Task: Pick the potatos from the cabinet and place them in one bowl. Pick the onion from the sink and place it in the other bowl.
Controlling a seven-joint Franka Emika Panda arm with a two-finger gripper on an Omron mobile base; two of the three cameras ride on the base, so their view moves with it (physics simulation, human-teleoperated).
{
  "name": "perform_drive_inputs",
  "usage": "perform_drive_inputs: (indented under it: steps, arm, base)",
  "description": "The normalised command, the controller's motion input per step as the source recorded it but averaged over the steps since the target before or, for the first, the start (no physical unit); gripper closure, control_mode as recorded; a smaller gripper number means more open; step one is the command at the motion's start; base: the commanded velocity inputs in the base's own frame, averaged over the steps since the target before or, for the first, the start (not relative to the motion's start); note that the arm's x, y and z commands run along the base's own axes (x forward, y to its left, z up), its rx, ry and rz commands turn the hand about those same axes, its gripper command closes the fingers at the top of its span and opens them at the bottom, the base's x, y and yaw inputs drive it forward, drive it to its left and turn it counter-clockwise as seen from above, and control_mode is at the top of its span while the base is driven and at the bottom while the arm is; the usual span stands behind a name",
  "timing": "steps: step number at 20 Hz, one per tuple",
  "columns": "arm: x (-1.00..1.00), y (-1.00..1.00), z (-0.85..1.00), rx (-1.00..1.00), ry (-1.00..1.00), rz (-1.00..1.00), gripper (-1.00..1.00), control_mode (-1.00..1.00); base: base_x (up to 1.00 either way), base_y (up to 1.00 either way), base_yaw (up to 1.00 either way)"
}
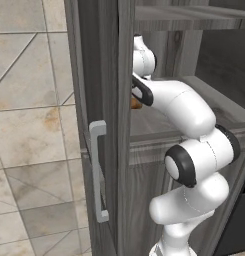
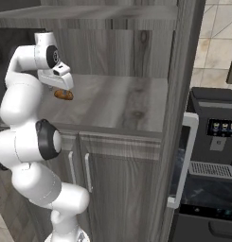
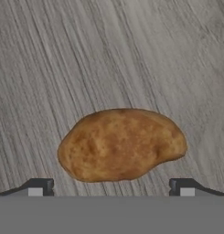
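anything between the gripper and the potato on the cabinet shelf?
Nothing visible. The open gripper hangs right over the potato, which lies alone on the bare cabinet shelf; its fingertips straddle it with clear wood grain around.

The cabinet's grey wood-grain shelf carries one orange-brown potato, lying flat just ahead of the wide-spread gripper, centred between its fingertips.
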Motion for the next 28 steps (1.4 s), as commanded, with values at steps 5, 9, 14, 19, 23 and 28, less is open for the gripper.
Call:
perform_drive_inputs:
  steps: [5, 9, 14, 19, 23, 28]
  arm:
    - [0.00, -0.02, 0.03, 0.00, 0.00, 0.04, -1.00, -1.00]
    - [0.00, -0.06, 0.00, 0.00, 0.00, 0.14, -1.00, -1.00]
    - [0.00, -0.09, 0.00, 0.00, 0.00, 0.16, -1.00, -1.00]
    - [0.00, -0.08, 0.00, 0.00, 0.00, 0.19, -1.00, -1.00]
    - [0.01, -0.04, 0.00, 0.00, 0.00, 0.20, -1.00, -1.00]
    - [0.09, -0.02, 0.00, 0.00, 0.00, 0.22, -1.00, -1.00]
  base:
    - [0.00, 0.00, 0.00]
    - [0.00, 0.00, 0.00]
    - [0.00, 0.00, 0.00]
    - [0.00, 0.00, 0.00]
    - [0.00, 0.00, 0.00]
    - [0.00, 0.00, 0.00]
